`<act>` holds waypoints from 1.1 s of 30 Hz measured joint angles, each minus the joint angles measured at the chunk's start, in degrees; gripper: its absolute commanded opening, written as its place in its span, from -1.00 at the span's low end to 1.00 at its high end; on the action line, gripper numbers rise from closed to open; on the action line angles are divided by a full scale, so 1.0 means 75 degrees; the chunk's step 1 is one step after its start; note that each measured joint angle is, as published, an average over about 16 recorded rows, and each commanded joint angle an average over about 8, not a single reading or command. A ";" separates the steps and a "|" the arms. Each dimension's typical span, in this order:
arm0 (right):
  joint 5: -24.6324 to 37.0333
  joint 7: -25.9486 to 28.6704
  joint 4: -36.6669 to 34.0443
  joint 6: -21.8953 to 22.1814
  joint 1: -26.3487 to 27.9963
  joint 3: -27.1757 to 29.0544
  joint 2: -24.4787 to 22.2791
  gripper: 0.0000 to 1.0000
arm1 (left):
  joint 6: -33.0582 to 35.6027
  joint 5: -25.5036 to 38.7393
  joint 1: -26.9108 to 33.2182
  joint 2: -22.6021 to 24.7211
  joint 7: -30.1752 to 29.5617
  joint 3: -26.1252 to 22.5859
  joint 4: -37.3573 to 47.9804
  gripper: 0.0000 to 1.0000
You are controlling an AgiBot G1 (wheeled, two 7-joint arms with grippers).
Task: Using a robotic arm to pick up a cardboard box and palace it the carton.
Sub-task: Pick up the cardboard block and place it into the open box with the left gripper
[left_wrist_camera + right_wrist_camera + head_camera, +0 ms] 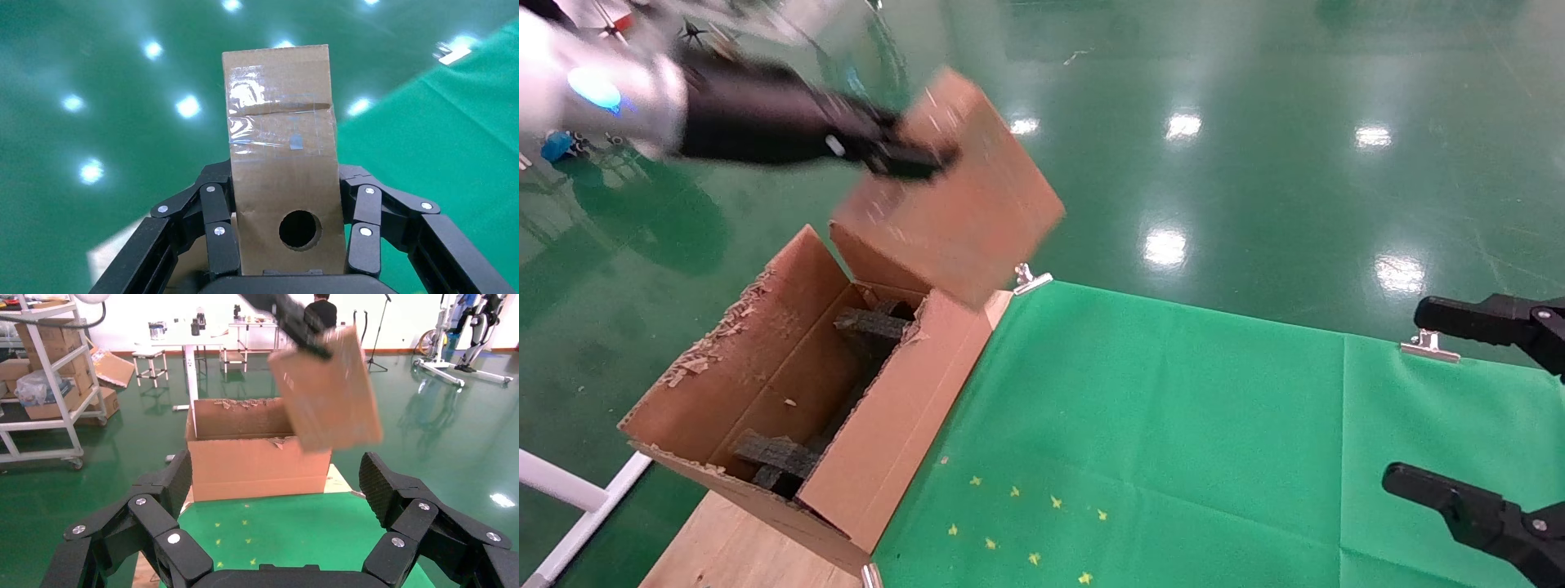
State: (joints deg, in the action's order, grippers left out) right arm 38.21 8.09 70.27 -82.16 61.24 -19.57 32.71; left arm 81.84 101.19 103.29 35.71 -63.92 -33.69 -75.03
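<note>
The box (948, 192) is held tilted in the air, clamped between the fingers of the left pincer (903, 155) above the far end of the carton (789, 392), so carrying is judged underway and lowering into the opening is called for next, while the right pincer (1483, 416) is parked wide open and empty over the tabletop (1173, 425).

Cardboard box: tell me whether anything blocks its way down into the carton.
Nothing visible blocks it. The left pincer holds the cardboard box tilted in the air above the far end of the carton, whose flaps stand open. Black foam pieces lie inside. The right pincer is open over the green cloth, well aside.
</note>
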 measured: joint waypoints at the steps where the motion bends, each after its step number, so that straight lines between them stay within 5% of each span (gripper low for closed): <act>1: 0.0000 0.0000 0.0000 0.0000 0.0000 0.0000 0.0000 1.00 | 0.0018 0.0029 0.0105 -0.0079 0.0066 0.0040 -0.0009 -1.00; 9: 0.0000 0.0000 0.0000 0.0000 0.0000 0.0000 0.0000 1.00 | 0.0269 0.0280 0.0482 -0.0793 0.0667 0.0147 0.0257 -1.00; 19: 0.0000 0.0000 0.0000 0.0000 0.0000 0.0000 0.0000 1.00 | -0.0198 0.0409 -0.0449 -0.1501 0.1809 -0.0046 0.1611 -1.00; 33: 0.0000 0.0000 0.0000 0.0000 0.0000 0.0000 0.0000 1.00 | -0.2016 0.0412 -0.1434 -0.1120 0.3501 -0.0137 0.4470 -1.00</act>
State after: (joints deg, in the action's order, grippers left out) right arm 38.21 8.09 70.27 -82.16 61.24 -19.57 32.71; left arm 66.72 104.27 92.53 27.31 -37.65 -34.72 -41.51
